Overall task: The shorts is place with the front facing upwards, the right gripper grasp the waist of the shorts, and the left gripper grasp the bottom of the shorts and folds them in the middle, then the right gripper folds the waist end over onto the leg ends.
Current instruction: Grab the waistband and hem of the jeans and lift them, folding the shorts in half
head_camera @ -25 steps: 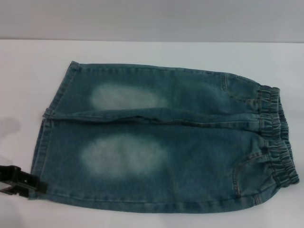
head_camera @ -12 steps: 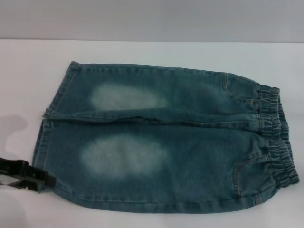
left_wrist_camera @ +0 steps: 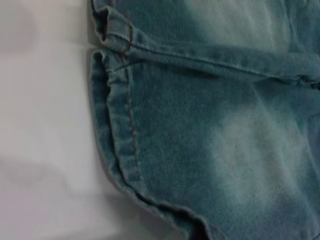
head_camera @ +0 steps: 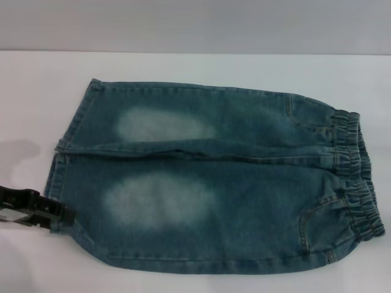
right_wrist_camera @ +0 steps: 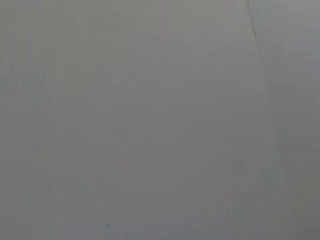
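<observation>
Already at the near leg's hem corner, the left gripper (head_camera: 60, 215), its closure impossible to judge, meets the shorts (head_camera: 214, 183) spread beyond its tips toward the robot's right; it should pinch both denim layers squarely.

Bare white table (head_camera: 201, 67) lies open beyond the shorts (head_camera: 214, 177) and past their hems, though the left gripper (head_camera: 58, 215) blocks the near hem corner.
</observation>
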Controlling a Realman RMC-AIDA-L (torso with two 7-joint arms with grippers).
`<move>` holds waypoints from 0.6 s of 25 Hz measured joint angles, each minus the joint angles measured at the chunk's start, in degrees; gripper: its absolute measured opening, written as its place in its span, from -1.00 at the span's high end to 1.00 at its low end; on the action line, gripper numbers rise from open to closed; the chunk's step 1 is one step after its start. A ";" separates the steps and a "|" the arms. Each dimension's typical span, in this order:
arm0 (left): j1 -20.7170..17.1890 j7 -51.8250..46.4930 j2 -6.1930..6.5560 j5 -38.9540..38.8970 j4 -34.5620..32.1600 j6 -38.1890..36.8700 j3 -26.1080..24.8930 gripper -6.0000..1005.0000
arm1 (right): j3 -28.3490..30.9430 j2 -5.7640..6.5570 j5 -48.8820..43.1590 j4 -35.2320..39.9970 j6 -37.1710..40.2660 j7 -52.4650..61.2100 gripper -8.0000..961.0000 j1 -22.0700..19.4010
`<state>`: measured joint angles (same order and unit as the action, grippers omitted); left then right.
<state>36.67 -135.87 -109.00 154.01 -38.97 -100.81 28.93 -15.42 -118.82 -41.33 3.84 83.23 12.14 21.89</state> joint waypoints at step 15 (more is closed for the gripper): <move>0.30 -0.06 0.83 0.60 0.47 -1.00 1.01 -0.20 | -0.26 -0.08 -0.16 -0.33 0.00 0.09 -0.22 0.16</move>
<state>36.97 -135.93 -108.17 154.62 -38.50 -101.82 29.94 -15.68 -118.90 -41.48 3.51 83.23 12.23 22.05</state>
